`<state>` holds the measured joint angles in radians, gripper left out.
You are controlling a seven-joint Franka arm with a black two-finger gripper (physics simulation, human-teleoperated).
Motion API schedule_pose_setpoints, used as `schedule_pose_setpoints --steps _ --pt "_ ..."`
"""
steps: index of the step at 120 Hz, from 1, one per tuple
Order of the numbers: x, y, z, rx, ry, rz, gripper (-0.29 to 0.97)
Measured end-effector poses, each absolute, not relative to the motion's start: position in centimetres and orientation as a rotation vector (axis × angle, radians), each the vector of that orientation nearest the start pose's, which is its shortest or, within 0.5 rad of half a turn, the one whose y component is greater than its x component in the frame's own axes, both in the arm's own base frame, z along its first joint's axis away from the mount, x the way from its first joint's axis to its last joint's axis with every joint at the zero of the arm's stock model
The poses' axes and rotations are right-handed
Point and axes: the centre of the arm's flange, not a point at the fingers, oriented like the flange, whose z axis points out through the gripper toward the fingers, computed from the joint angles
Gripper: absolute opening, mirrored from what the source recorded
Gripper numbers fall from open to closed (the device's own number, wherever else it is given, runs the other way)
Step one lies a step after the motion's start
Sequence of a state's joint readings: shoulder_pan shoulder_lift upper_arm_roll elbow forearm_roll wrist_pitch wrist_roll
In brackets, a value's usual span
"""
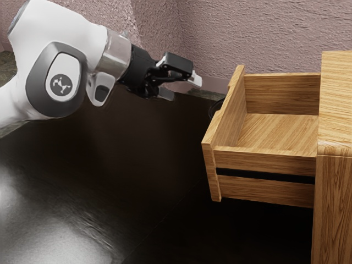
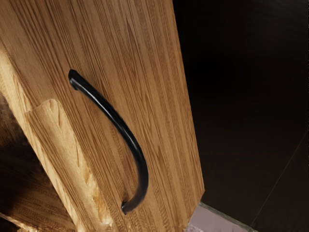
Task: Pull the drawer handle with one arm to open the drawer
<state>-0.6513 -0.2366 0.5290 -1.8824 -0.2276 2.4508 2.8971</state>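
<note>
1. The pincer (image 1: 179, 81) hangs spread and holds nothing, with its two black fingers apart above the table (image 1: 110, 209).
2. The drawer (image 1: 264, 162) is just ahead of the pincer. It stands well out of the cabinet (image 1: 335, 165), and its bare inside shows from above. I judge the opening done or very nearly so.
3. The handle (image 2: 120, 128) is straight in front of the pincer on the drawer's front board, and nothing is around it. The gap between fingers and handle looks small, though the side camera shows that spot dimly, so I may be wrong.
4. The arm reaches level toward the front board. That suits a straight pull along the drawer's slide, since a tilted pull could jam the box in its frame.
5. The spread fingers fit a bar-shaped grip. They must pass on both sides of the handle to take it or to let it go.
6. The drawer and cabinet are light oak-like wood with long, close grain, squared edges and plain butt joints.
7. The handle is a thin, glossy black bow, round in section and fixed at both ends. It stands off the board, which leaves room for a finger behind it.
8. The table is dark and glossy, and the wall (image 1: 247, 27) beyond the pincer is rough, pinkish plaster.
</note>
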Motion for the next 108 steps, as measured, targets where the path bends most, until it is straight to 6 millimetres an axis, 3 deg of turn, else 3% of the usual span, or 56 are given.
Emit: schedule_pose_setpoints --steps 21,30,47,64,81,108 --pt "53.0 -1.6 75.7 -0.342 2.405 -0.496 0.68" --pt "52.6 -1.1 77.6 -0.414 2.472 -0.408 0.68" --pt "51.7 1.0 77.1 -0.750 2.621 -0.240 0.68" --pt "47.5 6.1 77.3 -1.293 2.590 -0.076 0.68" --pt "44.3 6.9 78.3 -1.703 2.426 0.068 0.68" --pt "42.5 8.2 78.1 -2.122 2.160 0.141 0.68"
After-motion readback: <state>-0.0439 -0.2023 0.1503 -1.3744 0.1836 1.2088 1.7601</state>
